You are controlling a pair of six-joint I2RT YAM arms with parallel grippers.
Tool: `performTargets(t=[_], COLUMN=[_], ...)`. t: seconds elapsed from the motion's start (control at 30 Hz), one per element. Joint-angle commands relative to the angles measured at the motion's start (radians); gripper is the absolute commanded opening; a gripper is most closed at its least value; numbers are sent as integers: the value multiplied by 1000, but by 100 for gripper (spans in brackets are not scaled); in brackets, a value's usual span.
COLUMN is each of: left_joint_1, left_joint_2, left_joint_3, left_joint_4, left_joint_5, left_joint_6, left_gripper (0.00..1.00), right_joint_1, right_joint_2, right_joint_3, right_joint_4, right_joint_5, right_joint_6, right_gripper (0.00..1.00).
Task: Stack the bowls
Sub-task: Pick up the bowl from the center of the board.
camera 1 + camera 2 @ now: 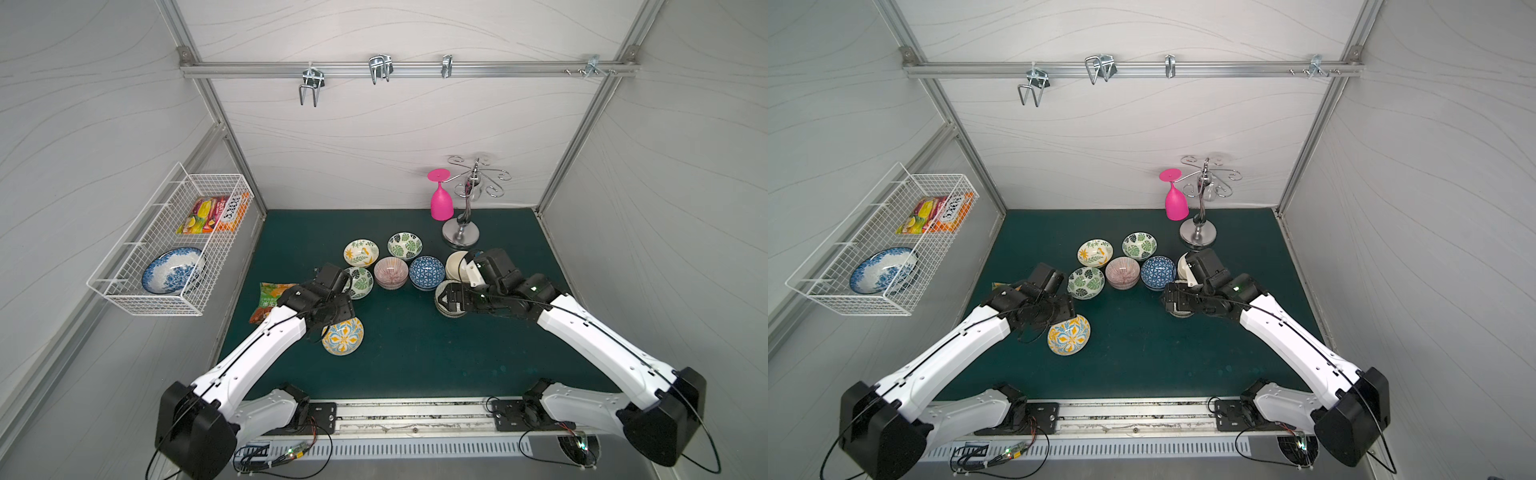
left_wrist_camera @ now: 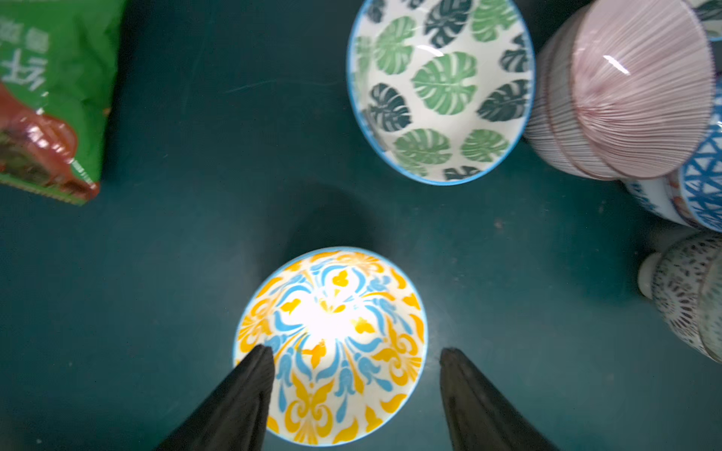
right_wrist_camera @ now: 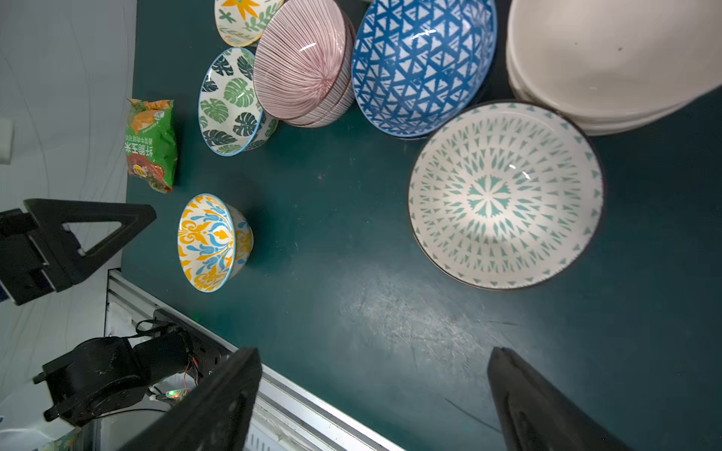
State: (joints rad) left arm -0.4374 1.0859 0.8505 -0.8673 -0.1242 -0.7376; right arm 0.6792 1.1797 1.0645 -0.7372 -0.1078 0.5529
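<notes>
A yellow-and-blue floral bowl (image 1: 343, 338) (image 2: 332, 343) sits alone on the green mat (image 1: 415, 357), in front of the other bowls. My left gripper (image 2: 357, 351) is open above it, with one finger over its inside and the other outside its rim. Behind it stand two green-leaf bowls (image 1: 359, 282) (image 1: 404, 246), a yellow-leaf bowl (image 1: 360, 252), stacked pink-striped bowls (image 1: 390, 273), a blue-patterned bowl (image 1: 427, 272) and stacked cream bowls (image 3: 609, 58). My right gripper (image 3: 373, 351) is open and empty beside a green lattice bowl (image 3: 506, 195).
A green snack bag (image 1: 270, 299) lies left of the bowls. A wire basket (image 1: 124, 286) on the left wall holds a large blue-and-white bowl (image 1: 172, 270) and packets. A pink goblet (image 1: 441, 199) hangs on a chrome rack (image 1: 461, 237) at the back right.
</notes>
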Motion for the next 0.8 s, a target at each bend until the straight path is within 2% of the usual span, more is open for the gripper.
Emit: performTargets(t=[0.0, 0.23, 0.57, 0.77], left_joint_1=[21, 29, 31, 31], left_joint_2=[-44, -73, -122, -146], left_joint_3=[-63, -212, -276, -315], left_joint_4=[12, 72, 93, 90], left_joint_5=[-9, 18, 39, 44], left_joint_6=[-41, -82, -82, -89], left_gripper=[71, 62, 54, 53], right_joint_1=[16, 14, 15, 15], right_joint_2=[12, -11, -18, -31], right_joint_3=[37, 42, 31, 21], right_joint_4=[25, 14, 12, 12], right_joint_5=[22, 42, 50, 58], right_joint_6=[10, 3, 11, 10], right_gripper=[95, 95, 95, 96])
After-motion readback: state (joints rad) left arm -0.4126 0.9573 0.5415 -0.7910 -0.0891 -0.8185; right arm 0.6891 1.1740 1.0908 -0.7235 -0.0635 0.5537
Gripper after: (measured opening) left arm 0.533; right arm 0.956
